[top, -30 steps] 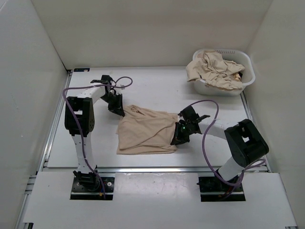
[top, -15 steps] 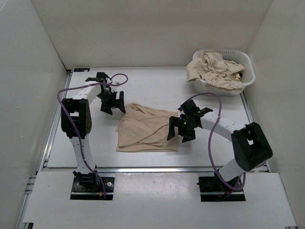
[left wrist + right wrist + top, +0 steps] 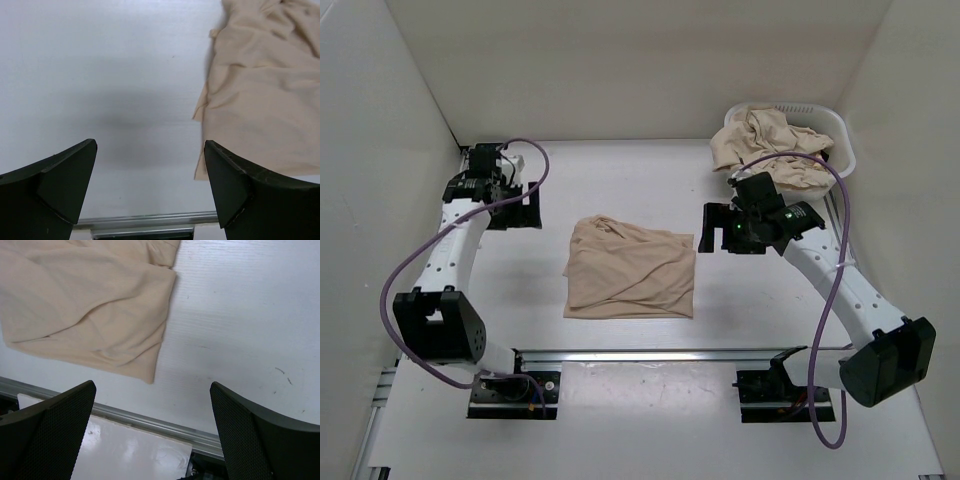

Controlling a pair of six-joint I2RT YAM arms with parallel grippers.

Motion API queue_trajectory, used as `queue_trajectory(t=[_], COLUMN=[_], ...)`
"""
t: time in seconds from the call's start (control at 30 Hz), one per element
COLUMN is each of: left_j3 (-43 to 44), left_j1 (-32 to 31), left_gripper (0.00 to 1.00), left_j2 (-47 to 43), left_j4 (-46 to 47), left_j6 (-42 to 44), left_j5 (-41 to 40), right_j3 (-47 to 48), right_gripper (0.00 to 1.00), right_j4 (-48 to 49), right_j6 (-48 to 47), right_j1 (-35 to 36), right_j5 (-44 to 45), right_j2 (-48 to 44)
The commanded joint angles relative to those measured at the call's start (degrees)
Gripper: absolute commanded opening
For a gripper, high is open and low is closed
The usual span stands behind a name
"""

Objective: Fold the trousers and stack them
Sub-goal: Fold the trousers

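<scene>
Plainly, both grippers are spread wide and hold nothing: the left gripper (image 3: pixel 150 150) hangs over bare table (image 3: pixel 620 180) to the left of the folded trousers (image 3: pixel 631 280), the right gripper (image 3: pixel 152 387) just off their right edge, neither touching cloth. That pair lies as a wrinkled rectangle mid-table, near the front rail (image 3: pixel 650 352). The trouble I would expect lies at the white basket (image 3: pixel 842 140) in the far right corner. Its heap of trousers (image 3: pixel 765 145) is tangled and droops over the near rim, so one pinch could drag out two pairs together or tip the light basket, and the purple cable (image 3: pixel 835 180) looping just beside it might snag.
</scene>
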Motion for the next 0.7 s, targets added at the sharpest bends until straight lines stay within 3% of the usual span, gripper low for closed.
queue_trajectory(t=[0.0,0.4,0.67], left_j3=[-4.25,-8.99,-10.14], left_j1=[2.87,9.72,10.78], left_gripper=[1.00,1.00,1.00], left_j2=[-2.92,-9.86,-10.92], left_j4=[-0.83,-0.83,-0.83], left_j6=[0.14,0.14,0.14], left_j5=[-1.09,2.87,4.54], right_j3=[2.01,1.48,0.34], right_gripper=[0.99,0.99,0.99], right_j4=[-2.12,-1.50,-1.50], right_j6=[-1.28,-0.22,0.92], right_j1=[-0.31,-0.31,-0.31], right_j5=[2.31,2.31,3.45], right_j2=[0.02,-0.51,-2.17])
